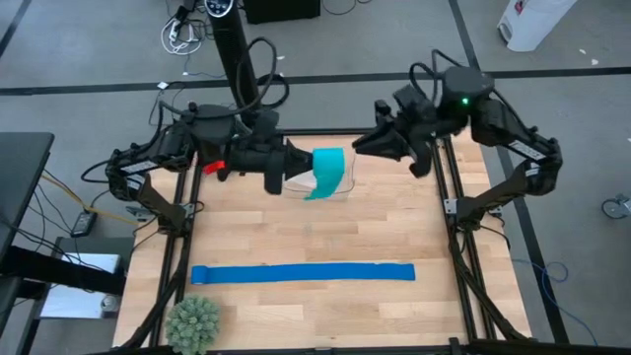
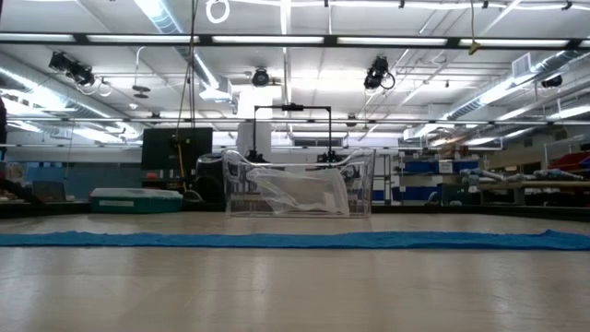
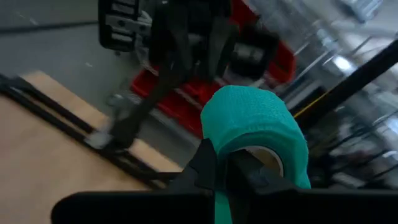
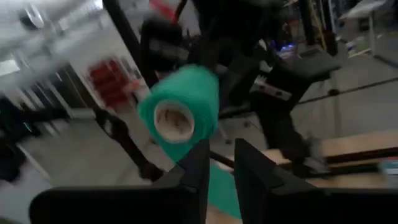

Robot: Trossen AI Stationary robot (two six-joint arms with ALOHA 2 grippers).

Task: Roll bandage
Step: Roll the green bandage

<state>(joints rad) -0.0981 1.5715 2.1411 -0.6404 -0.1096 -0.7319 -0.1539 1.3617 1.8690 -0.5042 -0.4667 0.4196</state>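
Observation:
The bandage is a small teal roll (image 1: 330, 166) with a short loose tail (image 1: 316, 189), held in the air over a clear plastic container (image 1: 340, 187) at the table's far middle. My left gripper (image 1: 299, 170) is shut on the roll, coming from the left. My right gripper (image 1: 361, 146) hovers just right of the roll with its fingers a little apart and nothing between them (image 4: 221, 163). The right wrist view shows the roll's end face and pale core (image 4: 174, 121). My left gripper holds the roll by the wall at one open end (image 3: 221, 158). One finger (image 3: 252, 171) reaches into the hollow core and the other (image 3: 204, 165) lies outside. The fingers come about level from the table's left. The roll is lifted clear and its tail (image 3: 221, 202) hangs slack below.
A long royal-blue strip (image 1: 302, 273) lies flat across the near half of the table and shows in the low view (image 2: 277, 240). A green spiky ball (image 1: 192, 323) sits at the near left corner. The clear container (image 2: 300, 189) stands on the table beyond the strip.

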